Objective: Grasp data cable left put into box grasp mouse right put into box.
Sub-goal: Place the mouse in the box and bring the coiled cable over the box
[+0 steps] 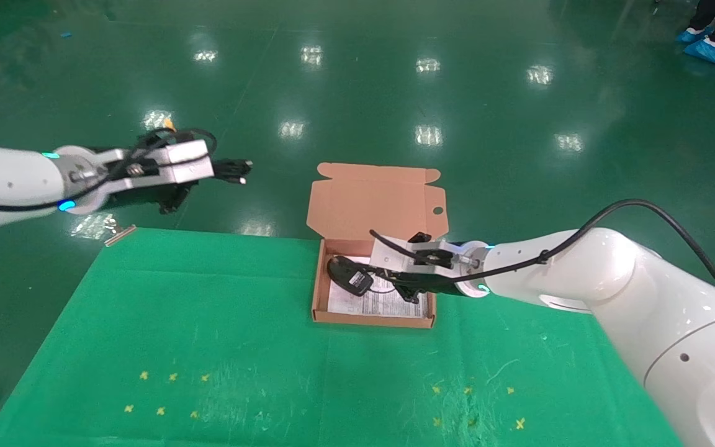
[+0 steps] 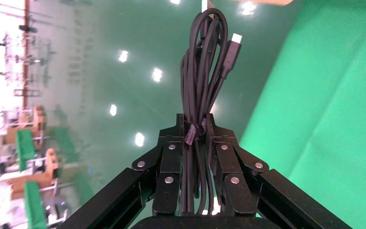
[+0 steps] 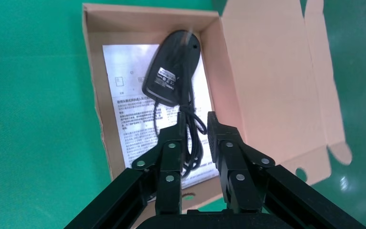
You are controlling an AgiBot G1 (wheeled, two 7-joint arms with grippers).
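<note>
Printed text covers the white leaflet (image 3: 133, 112) lying in the box (image 3: 93, 76), and a label (image 3: 166, 79) is fixed to the mouse (image 3: 173, 67) underside. Neither text is legible.

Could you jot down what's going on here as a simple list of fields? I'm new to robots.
left hand: raised beyond the table's far left edge, shut on the data cable
right hand: over the box, just starting to open
mouse: in the box, underside up, on the leaflet
mouse cord: runs between the right hand's fingers
box lid: open
</note>
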